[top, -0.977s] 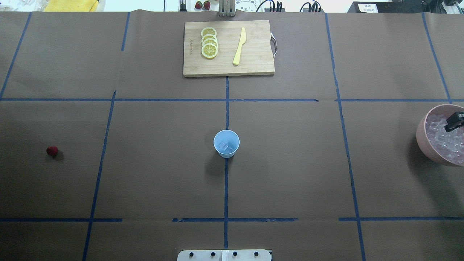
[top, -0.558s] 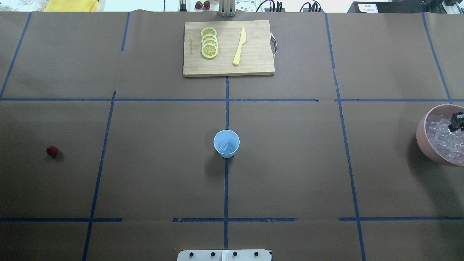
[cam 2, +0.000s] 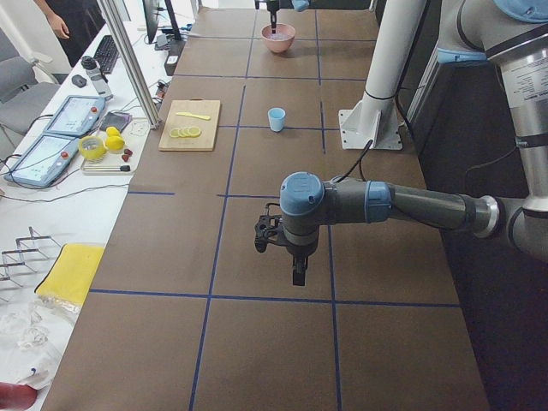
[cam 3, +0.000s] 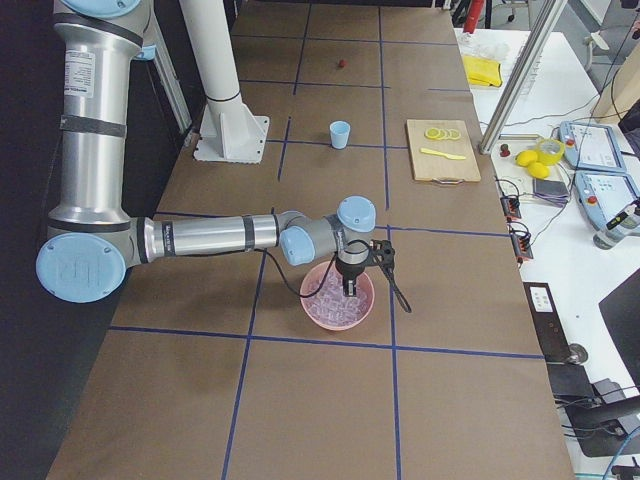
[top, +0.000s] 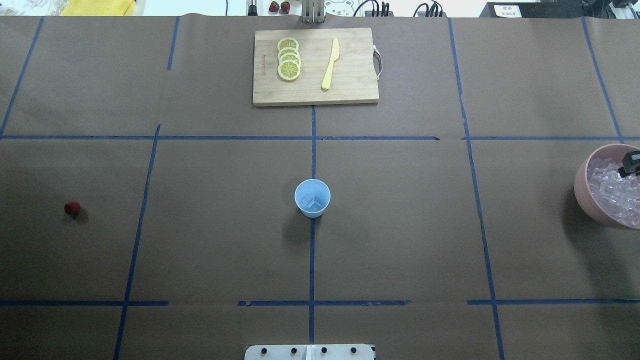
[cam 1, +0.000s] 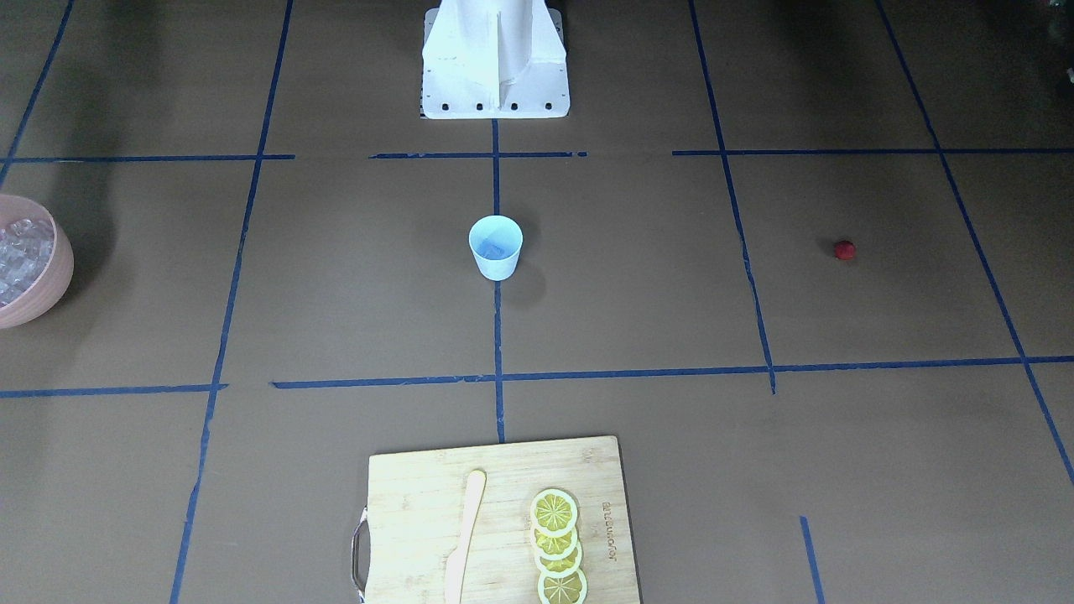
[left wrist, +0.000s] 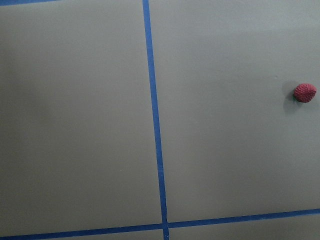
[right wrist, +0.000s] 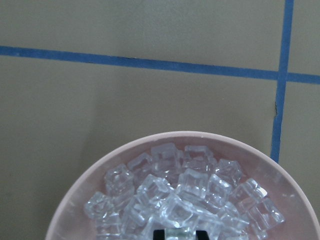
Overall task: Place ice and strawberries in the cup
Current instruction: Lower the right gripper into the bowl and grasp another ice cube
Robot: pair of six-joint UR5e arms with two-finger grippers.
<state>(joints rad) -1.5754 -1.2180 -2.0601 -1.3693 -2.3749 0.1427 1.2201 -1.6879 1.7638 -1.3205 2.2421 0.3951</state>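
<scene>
Since the cup (top: 312, 198) at the middle of the table (top: 400, 240) already holds at least one cube of ice (top: 310, 202), the ice half of the job looks begun, though I judge more cubes may be wanted. No berry shows inside it. The strawberry (top: 72, 208) lies on the table well apart at the cup's 9 o'clock in the overhead view, so that half is not yet started. Well apart at 3 o'clock stands the pink bowl (top: 579, 187), heaped with cubes. The right gripper (right wrist: 179, 233) dips into the heap, its tips a narrow gap apart with a cube showing between them. Whether they pinch it I cannot tell. The left gripper (cam 2: 295, 272) hangs above the table with the berry at the edge of its wrist view. It is seen only from the side, so I cannot tell how wide it stands.
</scene>
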